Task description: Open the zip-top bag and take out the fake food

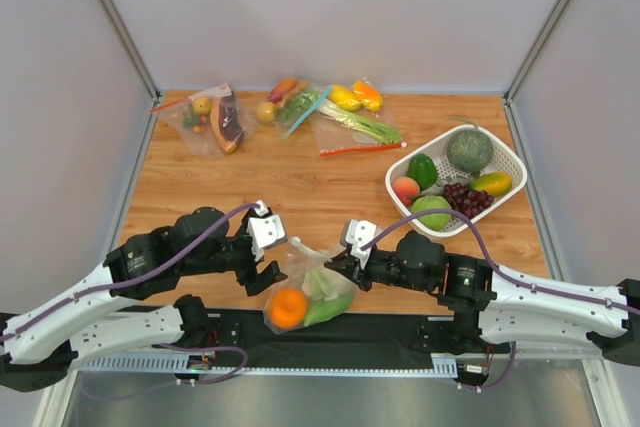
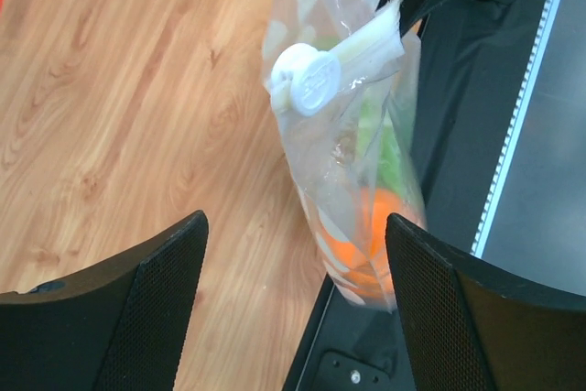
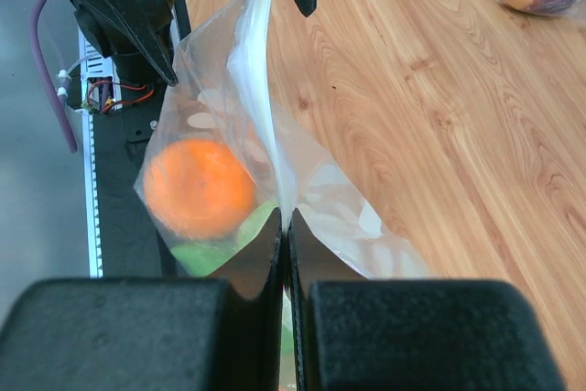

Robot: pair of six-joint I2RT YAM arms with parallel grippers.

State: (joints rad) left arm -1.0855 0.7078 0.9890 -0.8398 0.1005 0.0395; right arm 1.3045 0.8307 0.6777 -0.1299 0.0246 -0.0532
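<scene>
The zip-top bag (image 1: 312,287), clear with pale dots, hangs in the air over the table's near edge and the black mat. Inside it are the round orange (image 1: 288,308) and a green piece (image 1: 327,309); a pale white-green lump above them is unclear. My right gripper (image 3: 286,222) is shut on the bag's whitish zip strip (image 3: 259,89), with the orange (image 3: 199,187) just left of it. My left gripper (image 2: 295,226) is open, its fingers (image 2: 146,290) wide apart, short of the bag (image 2: 352,162). The white zip slider (image 2: 307,80) sits on the strip ahead of it.
A white basket (image 1: 510,162) at the right holds a melon, grapes and other toy fruit. Other bags of toy food with red and blue zip strips (image 1: 325,107) lie along the far edge. A black mat (image 1: 400,332) runs along the near edge.
</scene>
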